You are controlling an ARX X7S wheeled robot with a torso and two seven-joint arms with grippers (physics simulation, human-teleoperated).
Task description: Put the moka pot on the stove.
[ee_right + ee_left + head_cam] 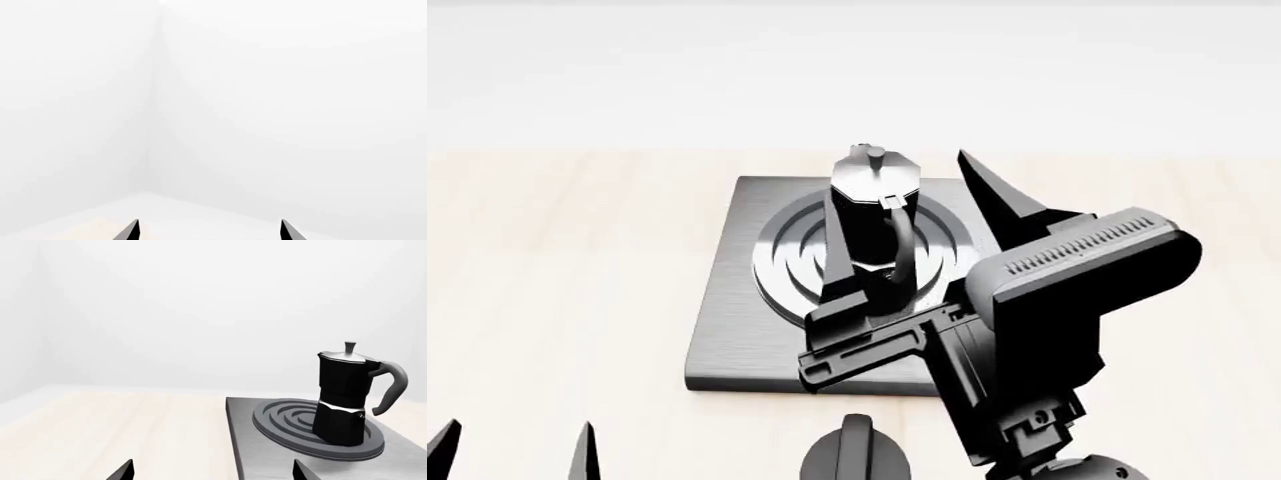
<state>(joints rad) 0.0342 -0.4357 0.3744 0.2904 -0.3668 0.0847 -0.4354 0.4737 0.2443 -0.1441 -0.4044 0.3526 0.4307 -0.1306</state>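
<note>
The black moka pot (874, 185) with its silvery lid stands upright on the raised rings of the grey stove (727, 320). My right gripper (897, 172) is open and empty; it hovers on the near side of the pot, which shows between its fingers, handle towards me. The right wrist view shows only its fingertips (209, 232) against the white wall. My left gripper (514, 445) is open and empty at the near left. In the left wrist view (213, 472) the pot (343, 395) stands on the stove (253, 450), ahead and well apart.
A round black knob (854, 455) with a ridge sits in front of the stove's near edge, to the left of my right arm. The stove lies on a pale wooden tabletop (561, 260). White walls stand behind.
</note>
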